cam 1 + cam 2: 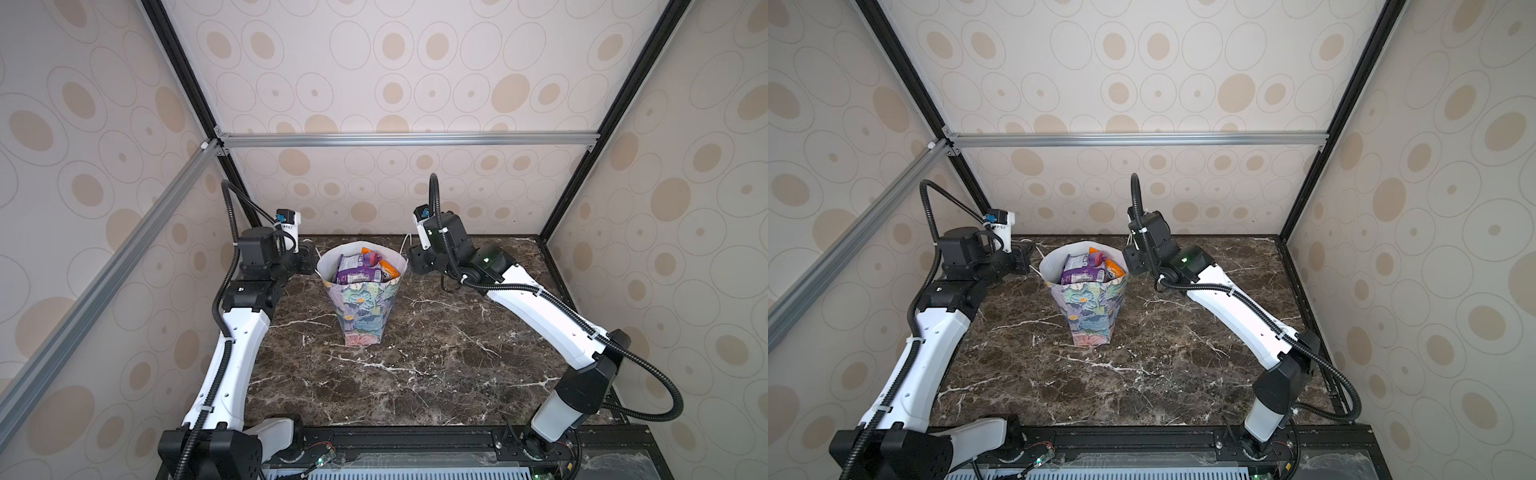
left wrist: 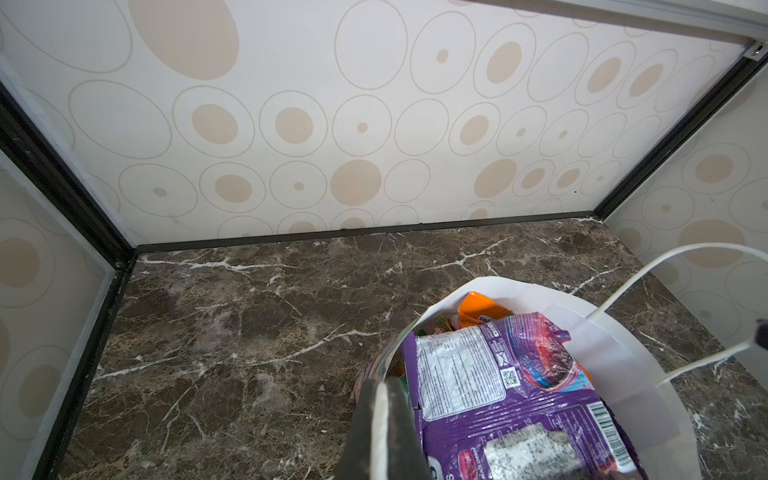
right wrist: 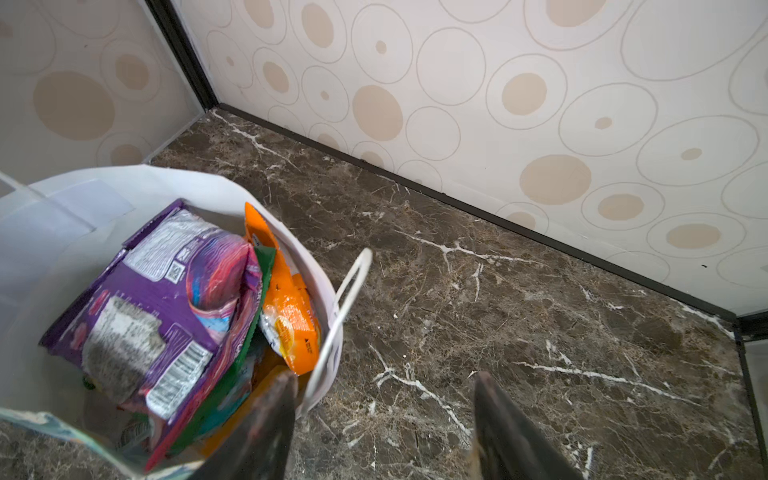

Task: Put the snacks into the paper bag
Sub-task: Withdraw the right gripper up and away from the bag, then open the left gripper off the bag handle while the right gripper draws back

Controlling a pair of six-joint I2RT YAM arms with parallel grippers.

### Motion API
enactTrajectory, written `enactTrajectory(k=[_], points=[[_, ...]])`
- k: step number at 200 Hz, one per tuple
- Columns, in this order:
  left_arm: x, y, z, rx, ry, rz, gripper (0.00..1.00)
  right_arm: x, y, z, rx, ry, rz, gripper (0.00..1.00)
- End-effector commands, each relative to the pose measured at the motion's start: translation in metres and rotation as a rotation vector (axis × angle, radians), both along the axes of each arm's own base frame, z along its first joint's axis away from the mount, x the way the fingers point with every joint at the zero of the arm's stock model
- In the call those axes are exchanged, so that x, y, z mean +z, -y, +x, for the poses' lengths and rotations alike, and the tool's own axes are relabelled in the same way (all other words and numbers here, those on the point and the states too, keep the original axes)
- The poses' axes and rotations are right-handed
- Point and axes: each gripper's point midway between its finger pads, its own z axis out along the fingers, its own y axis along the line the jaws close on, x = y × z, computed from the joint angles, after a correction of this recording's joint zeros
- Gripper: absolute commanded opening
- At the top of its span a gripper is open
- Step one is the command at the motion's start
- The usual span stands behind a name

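Several snacks point(image 1: 360, 268) lie piled inside the paper bag point(image 1: 359, 320), which stands upright at the upper middle of both top views, filled nearly to its mouth. A purple packet point(image 3: 166, 316) lies on top, an orange packet point(image 3: 291, 328) is wedged against the bag's wall beside it, and a green packet point(image 3: 243, 365) shows underneath. No packet shows loose on the counter point(image 1: 436, 365), so the filling looks about done.

Such packets are probably light, crinkly and slick. A pinch on a crimped edge should hold better than one on the puffed middle. The bag is thin paper, soft-walled and narrower at the foot than at the mouth, so it may tip easily; the rim looks like the sound place to steady it.

The left jaws are together on one of the bag's handles, with the white cord pinched between them in the left wrist view. The right jaws stand apart and empty. One is over the bag's mouth by the orange packet, the other over bare counter, and a white cord handle point(image 3: 347, 299) is just ahead.

The counter is dark brown marble with white veins and looks smooth. Pale walls point(image 1: 395, 83) printed with beige ovals close it in on three sides, framed by aluminium rails point(image 1: 395, 139).
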Motion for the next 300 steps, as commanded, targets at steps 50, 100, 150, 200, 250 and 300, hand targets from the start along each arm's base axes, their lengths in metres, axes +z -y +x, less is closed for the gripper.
enactTrajectory(k=[50, 100, 150, 200, 250, 300], points=[[0.053, 0.007, 0.001, -0.048, 0.159, 0.003, 0.02, -0.001, -0.028, 0.026, 0.066, -0.038, 0.086, 0.4], [0.065, 0.017, 0.001, -0.101, 0.15, -0.042, 0.0, 0.016, -0.033, 0.036, 0.086, -0.007, 0.051, 0.0], [0.089, 0.064, 0.012, -0.226, 0.127, -0.051, 0.0, 0.067, -0.016, 0.048, 0.099, 0.097, 0.097, 0.0], [0.108, 0.131, 0.008, -0.335, 0.159, -0.036, 0.0, 0.102, 0.038, 0.034, 0.046, 0.175, 0.136, 0.0], [0.083, 0.146, 0.018, -0.283, 0.094, -0.075, 0.0, 0.066, 0.071, 0.004, 0.024, 0.102, 0.165, 0.0], [0.058, 0.158, 0.031, -0.247, 0.035, -0.045, 0.0, 0.053, 0.087, -0.016, 0.005, 0.075, 0.172, 0.0]])
